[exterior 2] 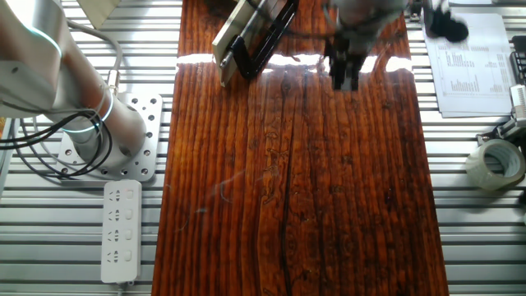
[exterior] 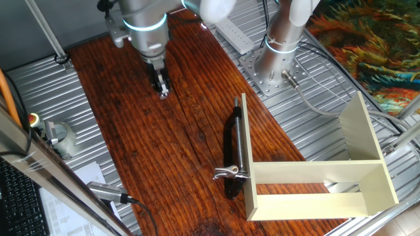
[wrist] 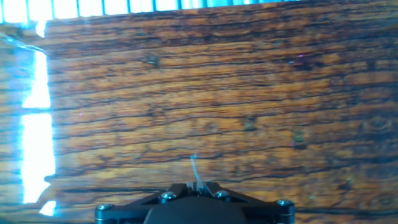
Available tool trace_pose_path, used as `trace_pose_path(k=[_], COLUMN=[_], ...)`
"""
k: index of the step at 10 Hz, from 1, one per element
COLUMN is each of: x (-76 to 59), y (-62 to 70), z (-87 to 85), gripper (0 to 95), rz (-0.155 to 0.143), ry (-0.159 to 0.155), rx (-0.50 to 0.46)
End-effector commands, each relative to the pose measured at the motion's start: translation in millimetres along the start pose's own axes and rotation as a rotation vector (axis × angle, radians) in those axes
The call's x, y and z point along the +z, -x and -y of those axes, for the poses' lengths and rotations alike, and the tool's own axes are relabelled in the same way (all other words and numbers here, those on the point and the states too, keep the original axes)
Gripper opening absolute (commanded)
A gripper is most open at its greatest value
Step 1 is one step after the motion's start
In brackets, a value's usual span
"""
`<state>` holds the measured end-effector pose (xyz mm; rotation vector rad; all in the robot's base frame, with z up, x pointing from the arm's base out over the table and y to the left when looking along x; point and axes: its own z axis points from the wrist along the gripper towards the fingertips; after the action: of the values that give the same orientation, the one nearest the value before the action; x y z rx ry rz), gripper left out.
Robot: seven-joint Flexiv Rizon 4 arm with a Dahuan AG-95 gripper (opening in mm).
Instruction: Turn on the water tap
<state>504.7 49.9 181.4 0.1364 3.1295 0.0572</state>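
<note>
Claw (exterior: 162, 88) looks closed, holding nothing, well apart from water tap (exterior: 231, 147) on worktop (exterior: 164, 157). Tap prob. rigid, slick chrome; nudge small wing lever (exterior: 228, 173).

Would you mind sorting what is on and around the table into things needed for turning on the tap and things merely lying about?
For the job:
- water tap, lying beside the cream box
- its silver lever handle
- the hand, over bare wood, away from the tap

Lying about:
- cream open-sided box
- power strip
- tape roll
- printed sheet
</note>
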Motion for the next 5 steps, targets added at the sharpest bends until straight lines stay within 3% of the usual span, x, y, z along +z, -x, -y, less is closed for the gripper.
trace_pose_path(k=[1,5], x=[1.9,-0.9], y=[2.0,3.2], z=[-19.4,-46.7], gripper=[0.0,0.0], rz=[0.001,-0.008], ry=[-0.001,0.011], rx=[0.017,0.011])
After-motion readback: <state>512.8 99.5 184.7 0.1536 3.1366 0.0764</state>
